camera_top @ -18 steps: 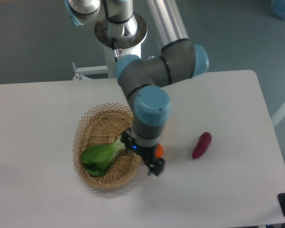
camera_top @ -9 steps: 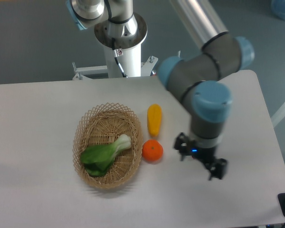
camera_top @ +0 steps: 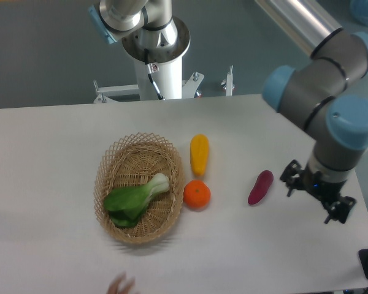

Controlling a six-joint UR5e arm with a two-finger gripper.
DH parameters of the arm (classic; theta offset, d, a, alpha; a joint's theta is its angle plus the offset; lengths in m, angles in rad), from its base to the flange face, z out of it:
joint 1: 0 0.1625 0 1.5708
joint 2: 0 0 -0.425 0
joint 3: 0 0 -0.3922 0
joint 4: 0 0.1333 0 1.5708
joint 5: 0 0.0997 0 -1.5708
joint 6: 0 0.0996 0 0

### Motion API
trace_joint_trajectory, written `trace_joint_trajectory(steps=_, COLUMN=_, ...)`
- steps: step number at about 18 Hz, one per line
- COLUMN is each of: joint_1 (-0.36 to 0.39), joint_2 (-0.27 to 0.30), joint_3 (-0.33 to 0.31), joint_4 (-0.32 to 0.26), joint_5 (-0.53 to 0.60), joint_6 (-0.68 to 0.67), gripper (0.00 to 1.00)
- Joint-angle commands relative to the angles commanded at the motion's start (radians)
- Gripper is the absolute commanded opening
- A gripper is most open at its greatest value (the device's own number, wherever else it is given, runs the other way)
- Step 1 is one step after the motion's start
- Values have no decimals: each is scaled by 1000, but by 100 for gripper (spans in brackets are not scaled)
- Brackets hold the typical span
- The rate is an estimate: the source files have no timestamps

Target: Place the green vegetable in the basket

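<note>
The green bok choy (camera_top: 134, 199) lies inside the oval woven basket (camera_top: 113, 160) at the left of the table, its pale stem pointing up and right. My gripper (camera_top: 313, 198) is far to the right of the basket, near the table's right edge, just right of the purple-red vegetable. Its fingers stand apart and nothing is between them.
A yellow oblong vegetable (camera_top: 199, 154) and an orange fruit (camera_top: 197, 194) lie just right of the basket. A purple-red oblong vegetable (camera_top: 260, 187) lies further right. Fingertips of a person's hand (camera_top: 121, 285) show at the bottom edge. The robot base (camera_top: 156, 43) stands behind the table.
The arm has swung from the basket's right rim to the table's right side, leaving the bok choy in the basket. A hand has appeared at the bottom edge.
</note>
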Motion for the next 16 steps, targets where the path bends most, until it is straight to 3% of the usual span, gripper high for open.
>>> trace_joint_trajectory(steps=3, joint_1=22, joint_2=-18, joint_3=28, joint_4=-29, joint_5=32, joint_6=77, gripper=100)
trace_joint_trajectory(steps=16, joint_1=25, joint_2=-22, joint_3=14, joint_4=-22, joint_5=32, joint_6=97, gripper=100)
